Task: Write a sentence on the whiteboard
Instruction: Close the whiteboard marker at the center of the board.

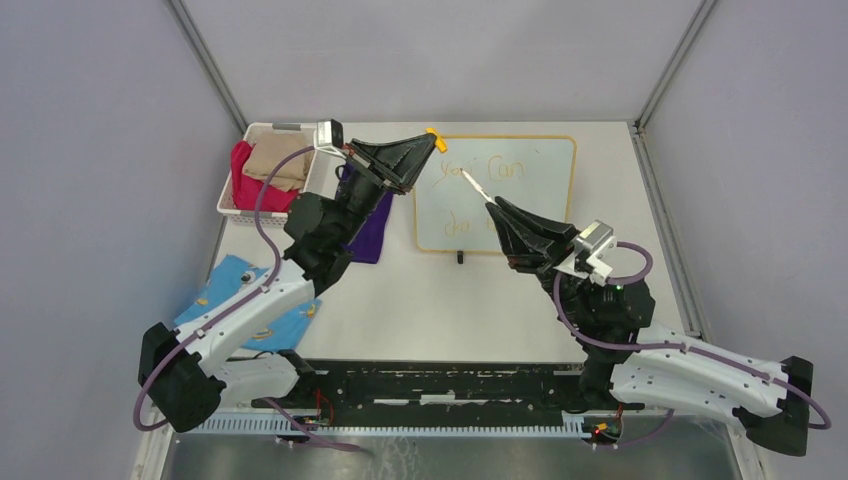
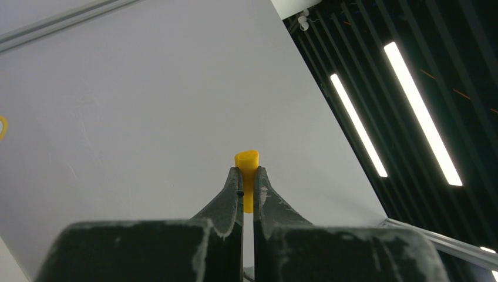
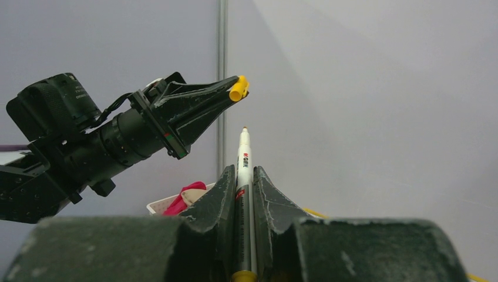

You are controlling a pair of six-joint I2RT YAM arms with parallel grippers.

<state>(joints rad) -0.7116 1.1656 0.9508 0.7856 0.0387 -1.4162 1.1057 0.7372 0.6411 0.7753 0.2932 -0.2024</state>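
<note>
Whiteboard: white rectangular board with a thin yellow-orange frame (image 1: pixel 535 205), at the far middle of the worktop (image 1: pixel 450 310), ahead of the right arm.
Sentence: thin orange handwriting (image 1: pixel 490 168) on the board. The upper line reads "you Can". The lower line starts "do", and the rest is hidden under the right arm's fingers.
Left gripper (image 1: pixel 425 143): clenched on a small yellow plastic pen cap (image 1: pixel 433 138), held over the board's far-left corner.
Right gripper (image 1: pixel 492 207): grasping a slim white marker pen (image 1: pixel 475 186) by its barrel, with the orange tip free ahead of the fingers.
Key relation: the cap lies far-left of the pen tip, near it but apart. The pen's long axis runs from near-right to far-left, aimed roughly at the cap.
Nearer arm: each arm already holds its own piece, so closing the gap falls to either.
Step, judged: the writing looks finished and capping the pen seems next, which needs tip and cap brought onto one line.
Top view only: the board, the writing, and both arms in plan.
Right wrist view only: the pen (image 3: pixel 244 158) is tipped up toward the back wall, and the cap (image 3: pixel 239 88) sits higher than the tip and slightly left.
Left wrist view only: the cap (image 2: pixel 247 161) is pinched upright, poking past the fingertips. No pen is in sight.
Unclear: which end of the cap is open.
Far left: a white basket (image 1: pixel 232 205) holding cloths.
</note>
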